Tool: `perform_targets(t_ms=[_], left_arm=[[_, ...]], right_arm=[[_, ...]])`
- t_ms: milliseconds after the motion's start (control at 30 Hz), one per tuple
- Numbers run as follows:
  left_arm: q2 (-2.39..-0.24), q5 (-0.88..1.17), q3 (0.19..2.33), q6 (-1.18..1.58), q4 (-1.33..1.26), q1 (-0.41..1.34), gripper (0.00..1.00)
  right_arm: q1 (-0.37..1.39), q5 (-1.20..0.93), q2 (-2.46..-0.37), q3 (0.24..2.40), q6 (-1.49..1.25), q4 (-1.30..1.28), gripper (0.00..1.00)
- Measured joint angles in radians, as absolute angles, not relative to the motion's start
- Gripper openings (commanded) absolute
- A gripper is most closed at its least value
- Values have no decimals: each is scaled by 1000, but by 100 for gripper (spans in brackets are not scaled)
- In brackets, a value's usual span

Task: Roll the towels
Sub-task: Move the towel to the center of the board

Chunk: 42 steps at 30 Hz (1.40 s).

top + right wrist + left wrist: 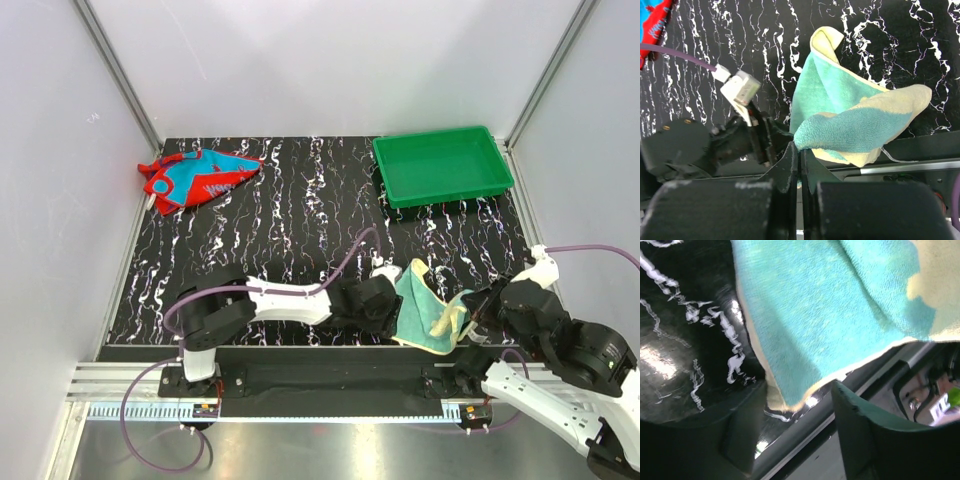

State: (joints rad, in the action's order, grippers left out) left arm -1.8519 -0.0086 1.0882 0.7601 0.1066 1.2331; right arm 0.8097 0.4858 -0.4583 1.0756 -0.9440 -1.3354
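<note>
- Top external view: black marbled table (300, 220) carries a green plastic tray (443, 165) at its far right corner
- Bunched yellow towel (425, 315) with a teal patch lies at the near edge, between both arms
- Crumpled red towel (197, 178) lies in the far left corner
- Wide-spread left end effector (792, 407) has the towel hem between its fingers, ungripped
- Closed right end effector (800, 159) pinches the yellow towel's fold

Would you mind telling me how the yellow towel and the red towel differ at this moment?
The yellow towel is pale yellow and teal; the red towel is red with blue patterns. The yellow towel sits at the near edge, the red towel in the far left corner. The right gripper pinches the yellow towel's folded corner; nothing touches the red towel. Both are unrolled cloth.
</note>
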Motion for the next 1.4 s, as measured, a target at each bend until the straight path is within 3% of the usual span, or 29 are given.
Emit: perform_targets(t_ms=[67,133,167,200,500,667,867,1000,1233,1400], left_arm=[[-1879,-47,1127,759,140,1253,47],[-1897,-80,1158,763,175,1270,30],[-1905,-93,1167,763,192,1276,18],[-1909,-104,1171,764,200,1282,0],[-1822,-216,1146,764,334,1282,0],[-1525,-309,1131,757,519,1208,0],[-1069,-403,1098,720,686,987,0],[-936,-400,1061,660,781,820,0],[-998,-318,1074,535,840,614,0],[-1151,-222,1229,434,862,440,0]], right_arm=[[810,486,-448,1076,-948,-1337,0],[810,485,-440,1076,-951,-1337,0],[810,485,-437,1076,-952,-1337,0],[810,485,-435,1076,-953,-1337,0],[810,470,-435,1065,-962,-1317,0],[810,450,-528,1056,-950,-1231,0],[810,456,-782,1082,-887,-1088,0],[808,460,-956,1140,-810,-993,0],[559,273,-1257,1284,-656,-808,0],[464,197,-1428,1428,-556,-775,0]])
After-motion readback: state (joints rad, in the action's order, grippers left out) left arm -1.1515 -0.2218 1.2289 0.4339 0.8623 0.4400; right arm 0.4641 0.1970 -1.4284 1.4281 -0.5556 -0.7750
